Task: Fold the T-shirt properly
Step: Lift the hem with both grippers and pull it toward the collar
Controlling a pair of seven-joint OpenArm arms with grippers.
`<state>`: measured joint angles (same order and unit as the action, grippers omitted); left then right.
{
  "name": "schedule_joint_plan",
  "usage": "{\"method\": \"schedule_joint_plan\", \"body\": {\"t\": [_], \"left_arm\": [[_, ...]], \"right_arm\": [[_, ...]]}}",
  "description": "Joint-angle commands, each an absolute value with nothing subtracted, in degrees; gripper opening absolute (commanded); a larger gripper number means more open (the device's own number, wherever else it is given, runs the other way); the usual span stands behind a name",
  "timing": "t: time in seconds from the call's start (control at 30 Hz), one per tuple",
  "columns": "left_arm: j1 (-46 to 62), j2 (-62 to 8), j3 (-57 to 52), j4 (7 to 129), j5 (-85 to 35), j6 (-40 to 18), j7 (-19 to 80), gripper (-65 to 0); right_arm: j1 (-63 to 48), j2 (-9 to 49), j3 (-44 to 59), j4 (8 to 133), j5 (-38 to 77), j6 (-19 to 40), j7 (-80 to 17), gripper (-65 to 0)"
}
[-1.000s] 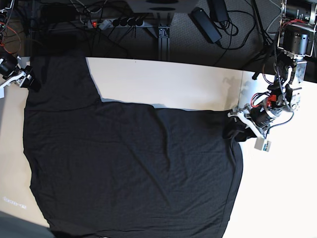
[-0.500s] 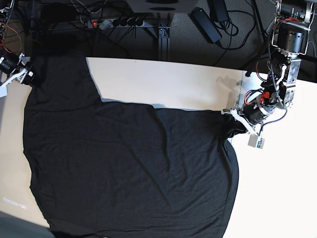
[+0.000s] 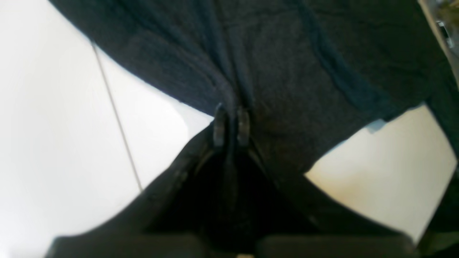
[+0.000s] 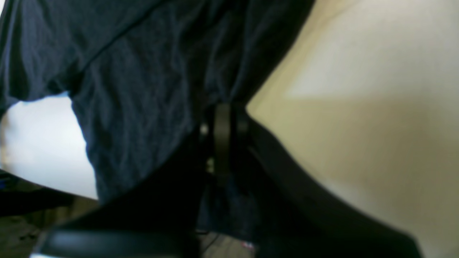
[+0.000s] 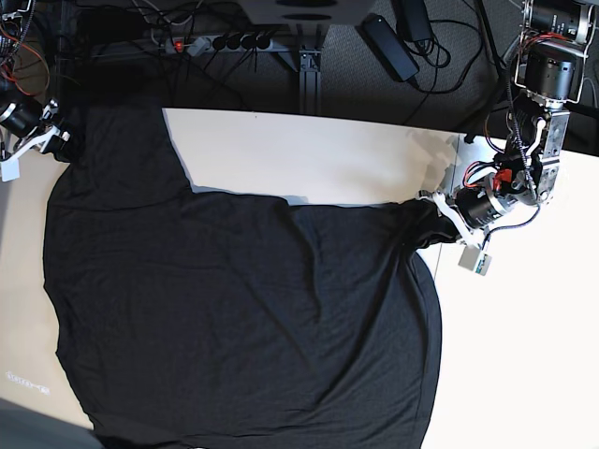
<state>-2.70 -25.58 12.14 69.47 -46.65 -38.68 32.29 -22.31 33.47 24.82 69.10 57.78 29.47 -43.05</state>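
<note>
T-shirt (image 5: 243, 318) flat | left hand (image 5: 438, 211), right hand (image 5: 58, 142) pinching opposite edges

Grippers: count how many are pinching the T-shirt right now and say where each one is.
2. The left gripper is shut on the T-shirt at its right corner in the base view; the right gripper is shut on its upper left corner.

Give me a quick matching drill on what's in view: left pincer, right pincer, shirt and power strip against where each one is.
Things:
1. left pincer
2. right pincer
3. shirt
4. power strip

Places or states:
A. on the floor beyond the table
B. spread across the table
C. shut on the shirt's right-hand corner in the base view
D. shut on the shirt's left-hand corner in the base view

Pairs: 1-C, 2-D, 3-B, 4-A
</note>
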Motion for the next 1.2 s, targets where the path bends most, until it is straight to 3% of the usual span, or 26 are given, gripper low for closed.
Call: {"method": "schedule_joint_plan", "body": {"t": [0.0,0.33,0.47,0.67,0.9,1.17], "left_arm": [[-3.09,-26.87,11.53,70.63,-45.41,-40.00,35.05,-65.0],[-2.74,-33.85,4.56,79.18,-57.06,-40.00,42.06,-65.0],[-4.01,-35.24,4.14,81.84,-57.67,-40.00,42.06,-65.0],[-11.00,-35.24,4.14,81.47,-56.53,-40.00,42.28,-65.0],[-16.19,-32.97,4.16,75.09,-53.95,-40.00,40.86,-65.0],[-25.28,-26.55,4.16,60.05,-47.79,-40.00,37.60,-65.0]], "right_arm": [[-24.32,34.17,24.73,69.34,53.21,32.82,-48.23,-65.0],[-32.77,35.14,35.73,83.70,60.20,32.93,-51.53,-65.0],[-32.58,38.92,37.50,87.81,60.69,33.47,-51.66,-65.0],[-25.91,46.39,37.47,89.49,60.45,33.47,-52.14,-65.0],[-15.03,51.24,36.49,87.33,57.45,33.69,-49.93,-65.0],[1.37,52.51,20.93,78.43,53.41,33.69,-46.00,-65.0]]}}
